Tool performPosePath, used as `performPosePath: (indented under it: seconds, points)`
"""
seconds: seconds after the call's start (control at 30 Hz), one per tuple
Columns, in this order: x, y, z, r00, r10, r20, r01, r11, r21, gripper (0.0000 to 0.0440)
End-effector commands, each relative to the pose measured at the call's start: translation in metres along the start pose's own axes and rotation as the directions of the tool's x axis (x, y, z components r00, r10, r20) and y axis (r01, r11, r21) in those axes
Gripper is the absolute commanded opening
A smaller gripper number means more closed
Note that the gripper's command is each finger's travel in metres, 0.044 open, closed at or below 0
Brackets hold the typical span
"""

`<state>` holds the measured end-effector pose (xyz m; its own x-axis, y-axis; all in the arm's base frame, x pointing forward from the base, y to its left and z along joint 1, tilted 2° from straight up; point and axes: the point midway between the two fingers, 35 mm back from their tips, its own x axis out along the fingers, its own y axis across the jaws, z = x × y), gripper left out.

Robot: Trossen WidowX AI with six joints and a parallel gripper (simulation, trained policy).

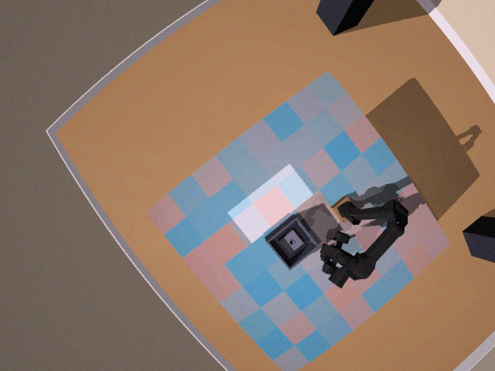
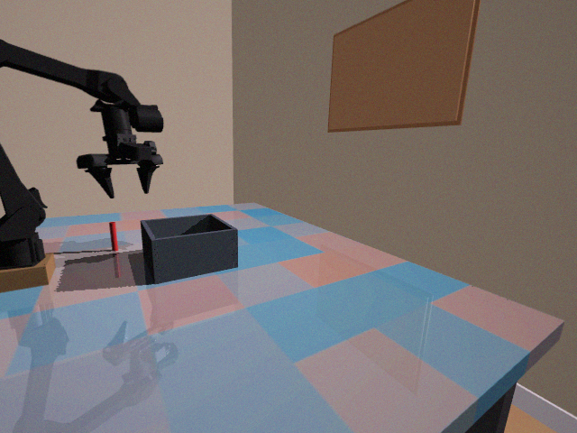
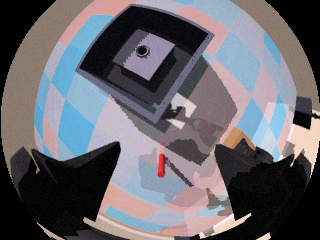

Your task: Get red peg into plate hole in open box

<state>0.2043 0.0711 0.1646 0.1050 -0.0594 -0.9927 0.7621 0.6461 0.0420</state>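
Observation:
The red peg [image 2: 114, 236] [image 3: 161, 165] stands upright on the patterned table top beside the dark grey open box [image 1: 278, 252] [image 2: 191, 256] [image 3: 186, 81]. In the top view the arm mostly hides the peg. The pale plate [image 1: 297, 236] [image 3: 160, 55] with its round hole [image 3: 142, 50] shows inside the box; nothing stands in the hole. My gripper [image 2: 129, 194] [image 3: 169, 149] is open and empty, pointing down, with its fingertips well above the peg's top. In the wrist view the peg shows low between the two fingers, with the box beyond.
The arm's wooden base block [image 1: 339, 213] [image 2: 28, 275] stands near the peg, on the side away from the box. The box walls rise about as high as the peg. The table's near edge [image 2: 543, 346] shows at the right of the exterior view.

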Motion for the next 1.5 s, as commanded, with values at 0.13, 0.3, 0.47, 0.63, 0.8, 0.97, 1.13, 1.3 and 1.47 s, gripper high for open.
performPosePath:
  seconds: [0.13,0.3,0.47,0.63,0.8,0.97,1.13,1.3,1.47]
  points:
    - [0.023,-0.004,-0.041,0.994,-0.094,-0.060,0.092,0.995,-0.037,0.0440]
    - [0.039,-0.002,-0.064,0.990,-0.120,-0.075,0.116,0.991,-0.063,0.0440]
    - [0.059,0.001,-0.081,0.989,-0.124,-0.075,0.118,0.989,-0.087,0.0440]
    - [0.080,0.004,-0.094,0.991,-0.113,-0.065,0.106,0.989,-0.107,0.0440]
    - [0.103,0.007,-0.102,0.995,-0.091,-0.049,0.084,0.988,-0.128,0.0438]
    - [0.122,0.009,-0.106,0.996,-0.074,-0.040,0.066,0.986,-0.156,0.0428]
    - [0.137,0.006,-0.109,0.995,-0.093,-0.046,0.083,0.980,-0.180,0.0316]
    - [0.144,0.004,-0.110,0.992,-0.120,-0.048,0.110,0.977,-0.181,0.0185]
    - [0.148,0.003,-0.110,0.988,-0.149,-0.047,0.138,0.973,-0.182,0.0058]
